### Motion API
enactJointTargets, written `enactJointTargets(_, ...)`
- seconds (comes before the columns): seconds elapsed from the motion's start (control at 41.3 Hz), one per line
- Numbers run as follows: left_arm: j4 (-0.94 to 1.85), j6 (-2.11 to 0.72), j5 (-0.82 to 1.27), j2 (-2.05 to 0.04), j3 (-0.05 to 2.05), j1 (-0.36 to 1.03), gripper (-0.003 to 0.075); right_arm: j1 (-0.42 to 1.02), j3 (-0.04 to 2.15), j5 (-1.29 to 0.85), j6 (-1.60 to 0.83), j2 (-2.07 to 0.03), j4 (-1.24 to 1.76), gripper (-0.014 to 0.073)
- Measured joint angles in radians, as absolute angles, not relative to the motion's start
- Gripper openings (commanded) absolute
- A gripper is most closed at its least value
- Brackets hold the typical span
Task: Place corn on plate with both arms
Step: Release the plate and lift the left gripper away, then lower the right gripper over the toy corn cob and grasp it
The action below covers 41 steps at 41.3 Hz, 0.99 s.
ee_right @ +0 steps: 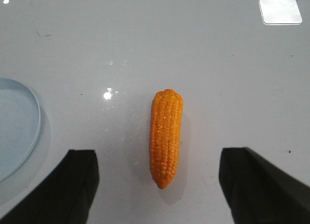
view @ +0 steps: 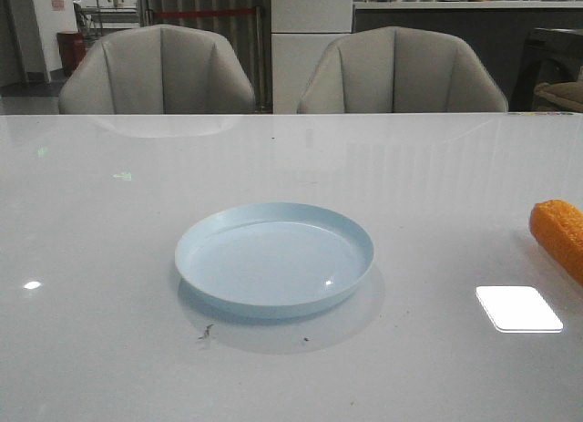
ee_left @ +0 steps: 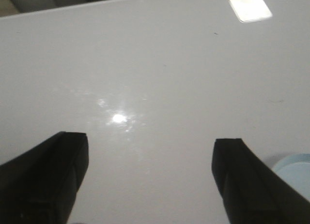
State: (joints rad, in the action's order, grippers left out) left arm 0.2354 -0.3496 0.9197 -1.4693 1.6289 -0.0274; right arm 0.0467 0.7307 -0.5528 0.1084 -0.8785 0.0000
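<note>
With the glossy orange toy corn cob (ee_right: 166, 138) lying on the white surface (view: 109, 258) right of the empty pale blue round plate (view: 273, 258), the wide-open right end effector (ee_right: 157, 185) should descend straddling its middle.

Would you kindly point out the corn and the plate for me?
corn (ee_right: 166, 137), right wrist view, middle of the cob.
plate (view: 273, 262), front view, bare floor of the dish.
</note>
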Motion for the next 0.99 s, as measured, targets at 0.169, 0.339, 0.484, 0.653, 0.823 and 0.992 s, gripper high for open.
enactJointTargets(0.169, 0.22, -0.349, 0.806, -1.329, 1.437, -0.143, 0.0581, 0.047, 0.731, -0.553, 0.108, -0.878, 0.0, 0.0615)
enactJointTargets(0.339, 0.245, -0.347, 0.611, -1.171, 1.121, -0.169, 0.0581, 0.047, 0.731, -0.553, 0.108, -0.878, 0.0, 0.0615)
enactJointTargets(0.484, 0.267, -0.347, 0.518, -1.052, 0.863, -0.134, 0.0581, 0.047, 0.731, -0.568, 0.108, -0.88, 0.0, 0.0615)
enactJointTargets(0.653, 0.265, -0.347, 0.491, -0.966, 0.728, -0.071, 0.0581, 0.047, 0.748, -0.644, 0.108, -0.915, 0.0, 0.0615)
enactJointTargets(0.823, 0.267, -0.347, 0.461, -0.944, 0.725, -0.049, 0.0581, 0.047, 0.839, -0.714, 0.108, -1.014, 0.0, 0.0615)
enactJointTargets(0.992, 0.304, -0.349, 0.467, -0.943, 0.725, -0.047, 0.0581, 0.047, 1.032, -0.797, 0.108, -1.184, 0.0, 0.0615)
